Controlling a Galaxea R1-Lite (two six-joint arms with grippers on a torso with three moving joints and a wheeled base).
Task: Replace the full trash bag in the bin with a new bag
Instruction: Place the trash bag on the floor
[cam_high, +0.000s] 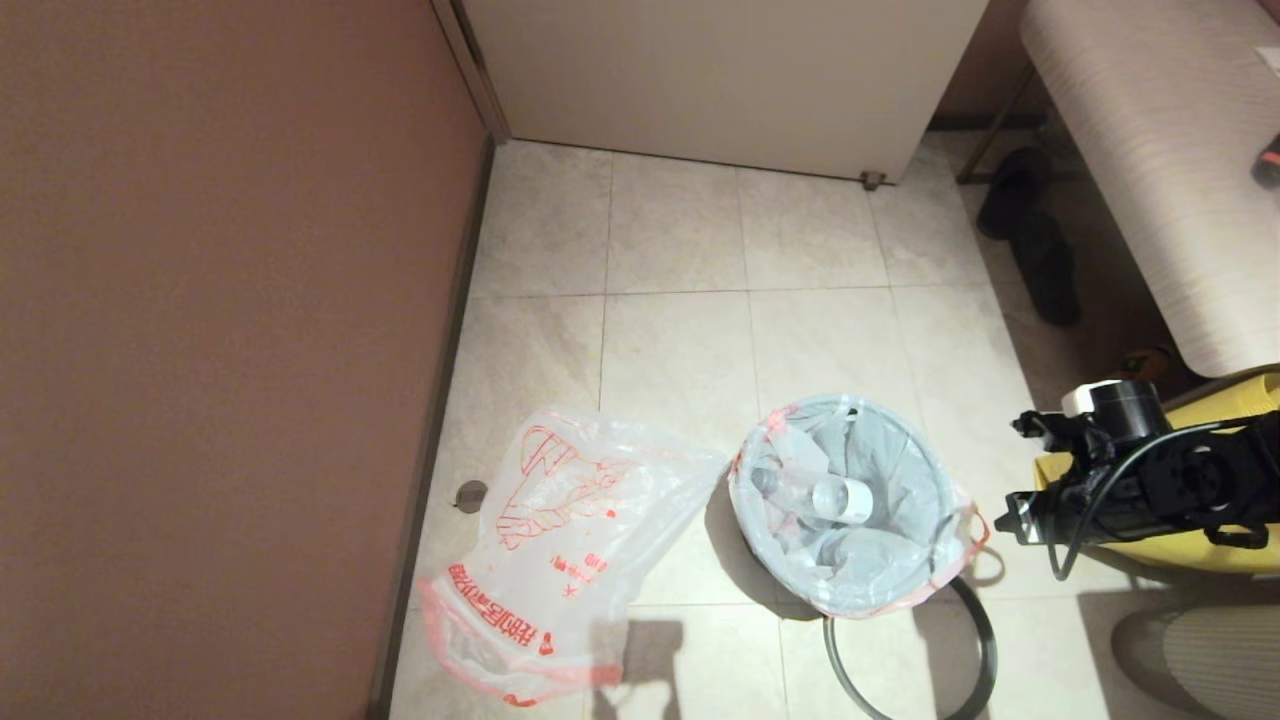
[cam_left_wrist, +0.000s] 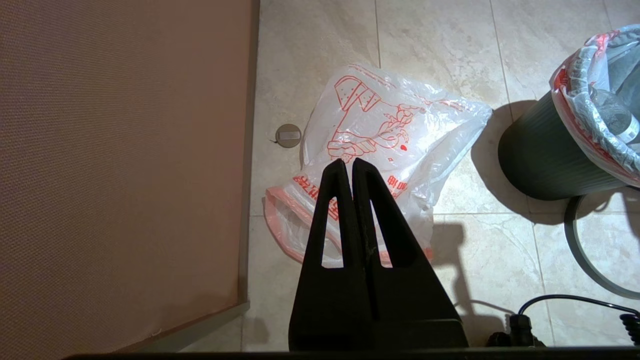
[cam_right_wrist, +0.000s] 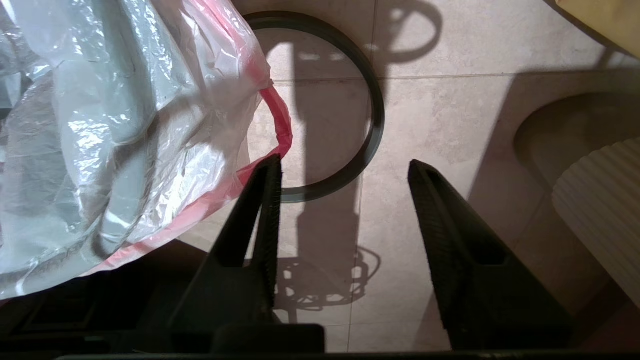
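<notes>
From the head view we see the bin (cam_high: 850, 590) standing on the tiled floor (cam_high: 680, 330), lined with the full trash bag (cam_high: 890, 470), whose pink hem folds over the rim and which holds a clear bottle (cam_high: 825, 495). The grey hoop (cam_high: 975, 650) lies on the floor beside the bin, and the new bag (cam_high: 560, 540) lies flat to the bin's left, near the wall (cam_high: 220, 350). Our right claw (cam_high: 1010, 520) hovers just right of the bin. In the left wrist view, our left claw (cam_left_wrist: 348, 162) is closed, empty, above the new bag (cam_left_wrist: 400, 125). In the right wrist view, our right claw (cam_right_wrist: 345, 167) stands open, one finger (cam_right_wrist: 267, 185) beside the full bag's hem (cam_right_wrist: 280, 125), gripping nothing.
</notes>
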